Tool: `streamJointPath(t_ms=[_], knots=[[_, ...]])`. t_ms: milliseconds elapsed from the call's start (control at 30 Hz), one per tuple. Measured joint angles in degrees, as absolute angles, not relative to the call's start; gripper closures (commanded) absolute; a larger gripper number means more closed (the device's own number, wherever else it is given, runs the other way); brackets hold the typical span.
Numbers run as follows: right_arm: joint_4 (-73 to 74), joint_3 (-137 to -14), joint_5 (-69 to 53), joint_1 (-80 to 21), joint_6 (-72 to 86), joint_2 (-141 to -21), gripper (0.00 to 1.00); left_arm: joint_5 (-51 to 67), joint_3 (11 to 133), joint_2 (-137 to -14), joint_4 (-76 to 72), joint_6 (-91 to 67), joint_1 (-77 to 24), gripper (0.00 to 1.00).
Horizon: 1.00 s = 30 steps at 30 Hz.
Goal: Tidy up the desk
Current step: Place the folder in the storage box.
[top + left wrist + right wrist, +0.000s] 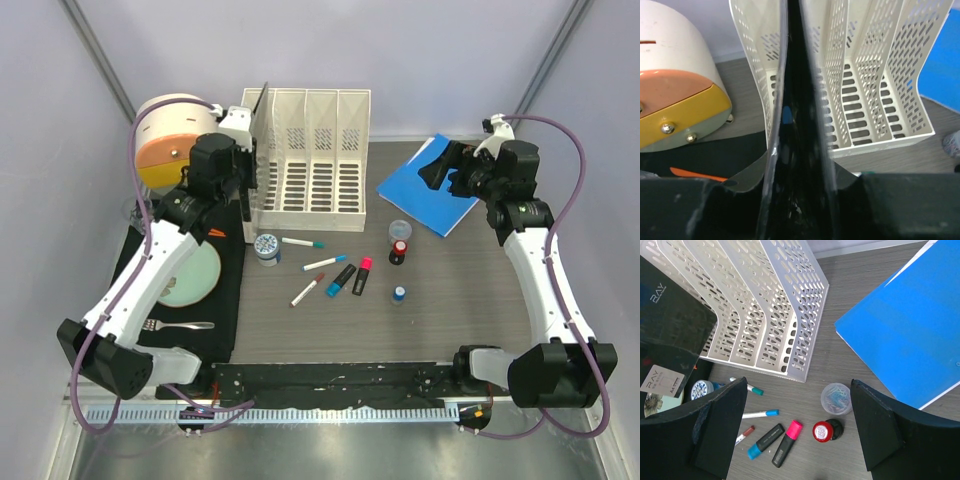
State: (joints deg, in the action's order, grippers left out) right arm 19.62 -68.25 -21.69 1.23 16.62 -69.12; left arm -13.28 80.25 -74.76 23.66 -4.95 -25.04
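The left fingers [690, 210] are clamped on a black folder [795, 150], held on edge over the surface [450, 300] that spreads beneath both arms, lined up with the file rack's [310, 150] leftmost slot. It should probably go down straight, clear of the dividers. The right fingers [715, 430] stand apart above the blue folder.

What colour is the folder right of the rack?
Blue; the folder shows best in the right wrist view.

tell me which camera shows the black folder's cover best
Right wrist: the black folder shows its flat cover and printed label there. Left wrist sees it only edge-on. Top external shows just a thin dark sliver at the left end of the white rack.
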Motion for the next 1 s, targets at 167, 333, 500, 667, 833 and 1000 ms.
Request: streamJointPath(t_ms=[167, 333, 500, 667, 833, 1000], knots=[[19.9, -68.2, -21.5, 1.2, 16.6, -68.9, 0.11, -13.3, 80.4, -75.0, 24.6, -5.4, -24.9, 1.0], [20.4, -68.2, -21.1, 1.2, 16.5, -68.9, 0.11, -14.1, 80.4, -75.0, 24.3, -5.4, -24.9, 1.0], [20.8, -68.2, -20.8, 1.2, 16.4, -68.9, 0.11, -15.3, 80.4, -74.9, 23.8, -5.0, -24.8, 1.0], [21.0, -68.2, -20.6, 1.2, 16.3, -68.9, 0.11, -16.1, 80.7, -74.9, 22.7, -3.8, -24.7, 1.0], [21.1, -68.2, -20.4, 1.2, 16.1, -68.9, 0.11, -16.7, 81.8, -75.0, 21.1, -2.8, -24.6, 1.0], [21.1, -68.2, -20.1, 1.2, 15.9, -68.9, 0.11, -16.7, 82.5, -75.5, 17.7, -2.5, -24.1, 1.0]])
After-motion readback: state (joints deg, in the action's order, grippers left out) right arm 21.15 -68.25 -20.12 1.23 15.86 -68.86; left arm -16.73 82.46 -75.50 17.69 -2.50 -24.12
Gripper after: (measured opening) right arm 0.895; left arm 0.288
